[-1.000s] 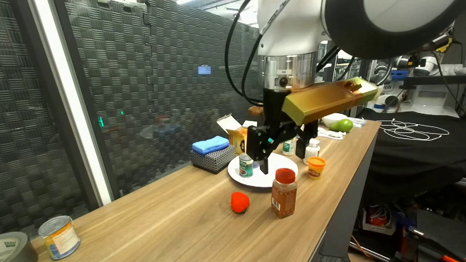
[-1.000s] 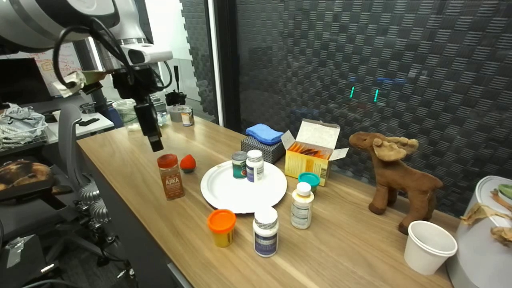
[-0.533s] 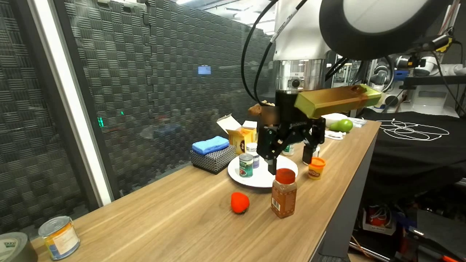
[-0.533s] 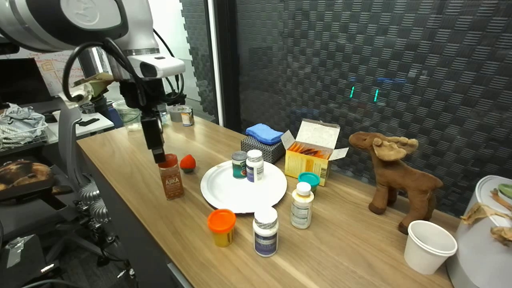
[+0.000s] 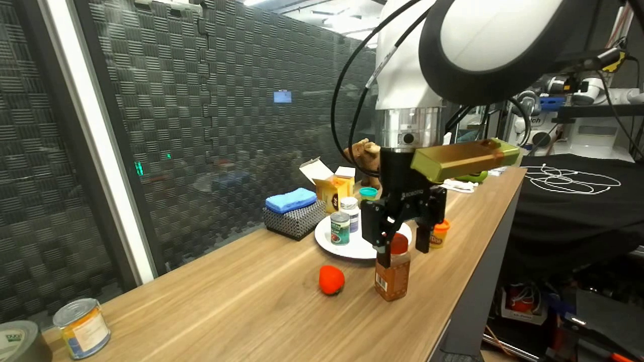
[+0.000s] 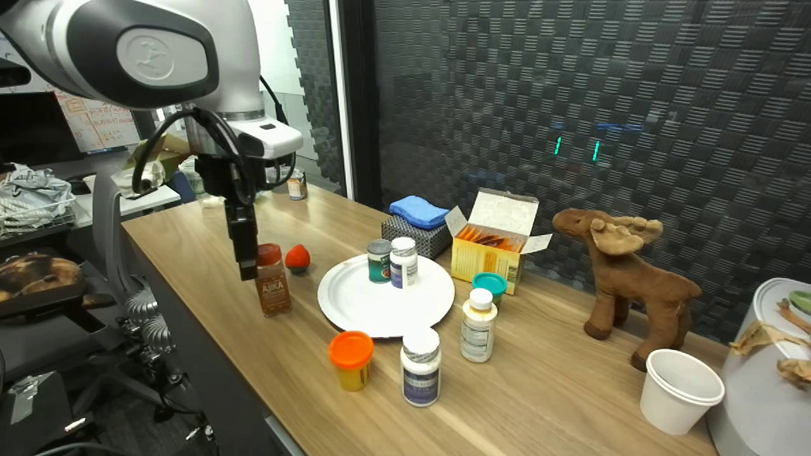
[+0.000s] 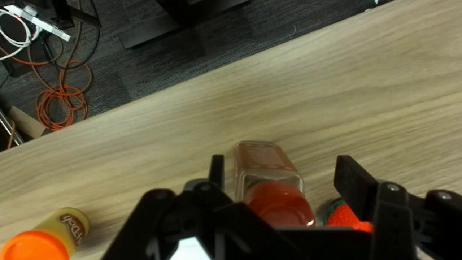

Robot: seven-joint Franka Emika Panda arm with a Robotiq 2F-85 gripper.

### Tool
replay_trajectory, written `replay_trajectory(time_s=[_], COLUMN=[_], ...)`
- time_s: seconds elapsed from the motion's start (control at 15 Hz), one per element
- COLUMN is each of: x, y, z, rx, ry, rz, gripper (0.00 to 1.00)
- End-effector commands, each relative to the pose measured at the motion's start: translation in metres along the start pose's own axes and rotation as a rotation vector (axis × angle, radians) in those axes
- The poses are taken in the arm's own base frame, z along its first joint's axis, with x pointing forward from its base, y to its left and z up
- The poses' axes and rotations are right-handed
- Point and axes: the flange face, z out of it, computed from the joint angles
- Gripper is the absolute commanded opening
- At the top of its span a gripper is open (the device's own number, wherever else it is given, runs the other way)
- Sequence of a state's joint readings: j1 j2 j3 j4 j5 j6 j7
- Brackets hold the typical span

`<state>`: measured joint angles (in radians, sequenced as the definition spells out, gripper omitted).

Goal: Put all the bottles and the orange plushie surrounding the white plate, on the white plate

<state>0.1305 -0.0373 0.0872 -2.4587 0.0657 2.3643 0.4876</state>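
An orange-brown jar with a red cap [image 5: 391, 281] stands upright on the table, in front of the white plate [image 5: 354, 250]. My gripper [image 7: 280, 160] is open, with its fingers on either side of the jar, low around its upper part; no contact shows in the wrist view. The red-orange strawberry-like plushie [image 6: 298, 258] lies beside the jar and is partly hidden by a finger in the wrist view. On the plate stand a white bottle [image 6: 404, 266] and a short green can [image 6: 379, 263]. Two more white bottles stand off the plate, a blue-labelled one [image 6: 421, 373] and a slimmer one [image 6: 478, 329].
An orange-lidded tub [image 6: 351, 364] and a teal-lidded tub [image 6: 490, 284] stand near the plate. A yellow box [image 6: 485, 259], a patterned box with a blue cloth [image 6: 418, 212] and a brown moose plushie [image 6: 633, 278] line the wall side. The table edge runs close to the jar.
My gripper has moved over to the jar and come down, so that its open fingers now stand around the upper part. The objects on the table have not moved.
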Motion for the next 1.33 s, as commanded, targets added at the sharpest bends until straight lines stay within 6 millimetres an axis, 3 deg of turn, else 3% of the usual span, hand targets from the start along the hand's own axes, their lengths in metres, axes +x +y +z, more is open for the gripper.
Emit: replay_trajectory(time_s=[0.0, 0.27, 0.33, 0.4, 0.47, 0.87, 1.13, 1.2, 1.27], x=[0.009, 0.012, 0.012, 0.013, 0.013, 0.019, 0.03, 0.032, 0.034], y=[-0.004, -0.001, -0.001, -0.002, -0.002, -0.009, -0.012, -0.014, -0.015], z=[0.003, -0.002, -0.004, -0.005, -0.005, -0.011, -0.019, -0.021, -0.022], rx=[-0.02, -0.06, -0.07, -0.082, -0.091, -0.132, -0.137, -0.137, -0.138], ry=[0.007, 0.034, 0.042, 0.05, 0.057, 0.095, 0.143, 0.148, 0.152], rz=[-0.017, -0.02, -0.023, -0.028, -0.029, -0.053, -0.085, -0.091, -0.095], gripper=[0.5, 0.21, 0.53, 0.59, 0.59, 1.0, 1.0, 0.75, 0.75])
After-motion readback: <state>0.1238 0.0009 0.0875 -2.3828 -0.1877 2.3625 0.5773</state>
